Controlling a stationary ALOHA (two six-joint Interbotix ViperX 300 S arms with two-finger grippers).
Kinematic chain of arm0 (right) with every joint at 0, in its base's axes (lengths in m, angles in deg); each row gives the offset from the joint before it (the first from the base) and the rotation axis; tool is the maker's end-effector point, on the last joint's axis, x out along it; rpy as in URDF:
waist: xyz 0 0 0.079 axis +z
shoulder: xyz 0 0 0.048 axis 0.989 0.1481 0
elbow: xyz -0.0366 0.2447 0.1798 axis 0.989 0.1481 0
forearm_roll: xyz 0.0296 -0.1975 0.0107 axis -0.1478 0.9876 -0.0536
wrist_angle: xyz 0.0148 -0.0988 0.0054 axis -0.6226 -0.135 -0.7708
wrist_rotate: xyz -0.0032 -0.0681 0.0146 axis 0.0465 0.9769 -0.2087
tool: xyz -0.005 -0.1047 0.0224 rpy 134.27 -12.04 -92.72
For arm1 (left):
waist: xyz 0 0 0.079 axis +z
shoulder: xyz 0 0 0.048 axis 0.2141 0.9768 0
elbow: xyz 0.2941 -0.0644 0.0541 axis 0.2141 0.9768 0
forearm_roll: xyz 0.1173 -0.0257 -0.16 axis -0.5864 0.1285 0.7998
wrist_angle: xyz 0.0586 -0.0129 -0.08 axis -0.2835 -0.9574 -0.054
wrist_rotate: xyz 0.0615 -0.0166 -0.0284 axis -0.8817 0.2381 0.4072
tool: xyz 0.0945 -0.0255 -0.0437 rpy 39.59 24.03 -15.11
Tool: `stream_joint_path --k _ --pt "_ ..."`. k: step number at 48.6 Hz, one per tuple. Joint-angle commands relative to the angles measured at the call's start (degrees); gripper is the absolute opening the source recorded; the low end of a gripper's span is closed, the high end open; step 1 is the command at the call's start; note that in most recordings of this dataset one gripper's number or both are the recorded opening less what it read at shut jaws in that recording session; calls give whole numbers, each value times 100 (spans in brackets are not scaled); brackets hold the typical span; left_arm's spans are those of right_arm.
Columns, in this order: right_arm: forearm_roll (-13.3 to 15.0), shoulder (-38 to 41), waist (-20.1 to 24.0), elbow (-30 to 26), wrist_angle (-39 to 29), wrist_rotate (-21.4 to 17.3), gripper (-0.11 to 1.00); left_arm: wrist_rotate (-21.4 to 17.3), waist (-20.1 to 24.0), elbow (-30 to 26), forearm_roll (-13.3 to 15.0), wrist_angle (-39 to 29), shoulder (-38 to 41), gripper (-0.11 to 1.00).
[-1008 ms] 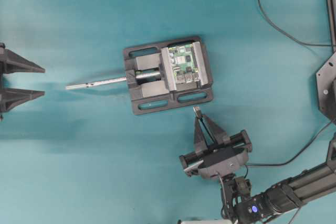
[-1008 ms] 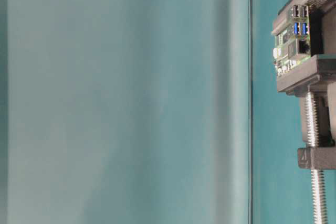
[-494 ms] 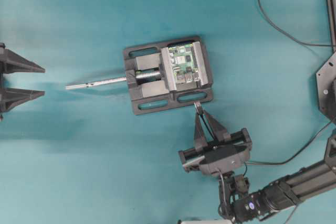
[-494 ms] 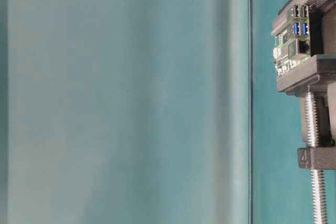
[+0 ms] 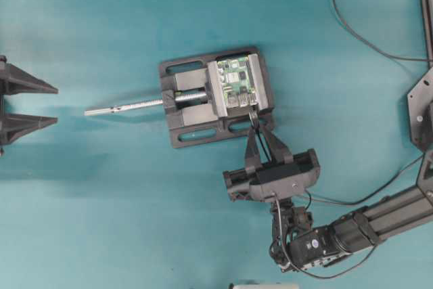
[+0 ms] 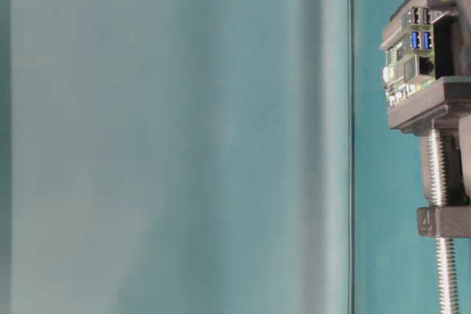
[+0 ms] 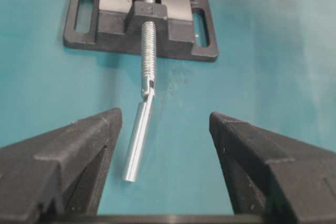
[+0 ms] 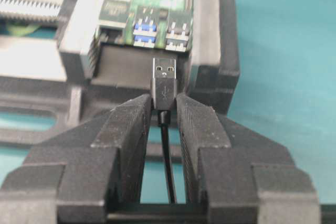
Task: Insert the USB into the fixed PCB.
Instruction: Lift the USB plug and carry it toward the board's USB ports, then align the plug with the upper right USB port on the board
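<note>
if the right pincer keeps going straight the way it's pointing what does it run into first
The right pincer, shut on the USB, points at the fixed PCB. The plug's tip would probably meet the board's silver ports first, or the vise face just below; depth is unclear.

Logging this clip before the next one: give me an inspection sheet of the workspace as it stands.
Surface: teal table, bare around the work.
Job's things: green circuit board clamped in a black vise; USB plug just short of the board's ports, not inserted.
Clutter: nothing seen.
Grippers: right gripper shut on the USB plug; left gripper open, holding nothing, facing the vise's screw handle.
Cables: plug's thin black cable runs back between the fingers; another black cable lies top right.
Surroundings: black bracket at right edge.
</note>
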Motion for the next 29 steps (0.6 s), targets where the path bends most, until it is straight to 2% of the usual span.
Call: stream_joint_path --k 1,29 --pt "0 -281 -18 -44 70 35 21 18 18 -62 -18 53 26 85" --pt "-70 -352 -123 -9 70 44 21 18 18 -62 -26 44 26 85"
